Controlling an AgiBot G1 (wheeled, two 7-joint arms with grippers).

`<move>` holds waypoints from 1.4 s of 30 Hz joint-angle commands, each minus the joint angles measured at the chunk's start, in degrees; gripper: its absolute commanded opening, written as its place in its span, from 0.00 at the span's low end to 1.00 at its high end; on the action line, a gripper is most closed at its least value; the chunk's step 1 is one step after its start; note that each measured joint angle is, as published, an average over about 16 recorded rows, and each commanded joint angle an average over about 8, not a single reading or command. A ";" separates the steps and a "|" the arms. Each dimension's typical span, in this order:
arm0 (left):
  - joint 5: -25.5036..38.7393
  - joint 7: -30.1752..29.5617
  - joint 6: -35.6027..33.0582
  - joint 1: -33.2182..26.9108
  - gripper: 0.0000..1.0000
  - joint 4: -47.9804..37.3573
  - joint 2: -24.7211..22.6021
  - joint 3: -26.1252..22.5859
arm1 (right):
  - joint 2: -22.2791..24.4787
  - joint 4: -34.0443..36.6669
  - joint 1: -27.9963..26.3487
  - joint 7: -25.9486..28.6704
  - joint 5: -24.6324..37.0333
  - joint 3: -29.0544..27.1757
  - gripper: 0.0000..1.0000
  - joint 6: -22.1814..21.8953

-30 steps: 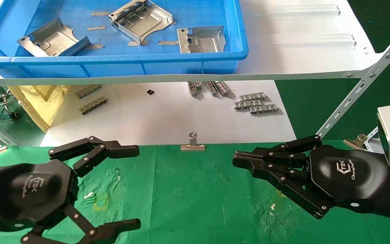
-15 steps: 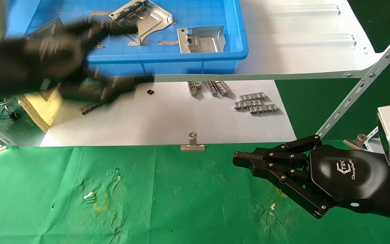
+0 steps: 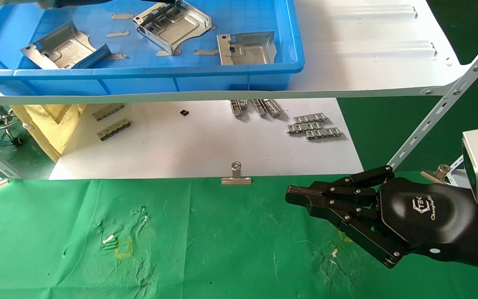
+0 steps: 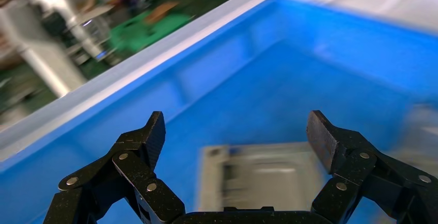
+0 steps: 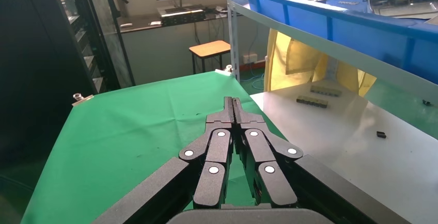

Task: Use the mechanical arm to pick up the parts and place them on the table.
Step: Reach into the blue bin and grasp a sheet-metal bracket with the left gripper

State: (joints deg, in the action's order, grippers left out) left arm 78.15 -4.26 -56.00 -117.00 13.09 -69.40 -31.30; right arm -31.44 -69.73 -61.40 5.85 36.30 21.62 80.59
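Currently: Left Arm Over the Bin, No Part Gripped

Your left gripper (image 4: 235, 141) hangs spread wide and empty above a blurred silver part (image 4: 266, 175) inside the blue bin (image 3: 239, 79). The right gripper (image 3: 293, 195) rests clenched over the green table (image 3: 222, 249).

Descend off-centre and a finger may strike a bent-up flange, tipping the bracket or skidding it across the smooth bin floor. All three parts (image 3: 172, 23) are thin stamped sheet metal, glossy, grooved, with upright side walls; expect slippery contact.

Blue bin (image 3: 264, 77) walls ring 3 parts (image 3: 171, 24); open from above, green table (image 3: 230, 249) bare.
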 commanded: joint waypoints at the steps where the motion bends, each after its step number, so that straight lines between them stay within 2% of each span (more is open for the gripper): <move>1: 1.89 0.32 4.72 -1.74 0.36 -4.26 -2.48 -0.84 | 0.00 0.00 0.00 0.00 0.00 0.00 0.83 0.00; 3: 2.86 0.20 6.02 -2.25 0.11 -6.62 -3.63 -1.47 | 0.00 0.00 0.00 0.00 0.00 0.00 1.00 0.00; 4: 3.28 0.12 6.49 -2.43 0.00 -7.63 -4.10 -1.75 | 0.00 0.00 0.00 0.00 0.00 0.00 1.00 0.00; 18: 4.92 -0.57 9.68 -3.65 0.00 -12.51 -6.01 -2.87 | 0.00 0.00 0.00 0.00 0.00 0.00 1.00 0.00; 42: 5.58 -1.30 10.76 -3.48 0.00 -12.68 -6.22 -3.35 | 0.00 0.00 0.00 0.00 0.00 0.00 1.00 0.00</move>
State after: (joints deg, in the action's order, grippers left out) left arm 83.37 -5.34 -45.47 -120.74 0.73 -75.51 -34.40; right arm -31.44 -69.73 -61.40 5.85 36.30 21.62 80.59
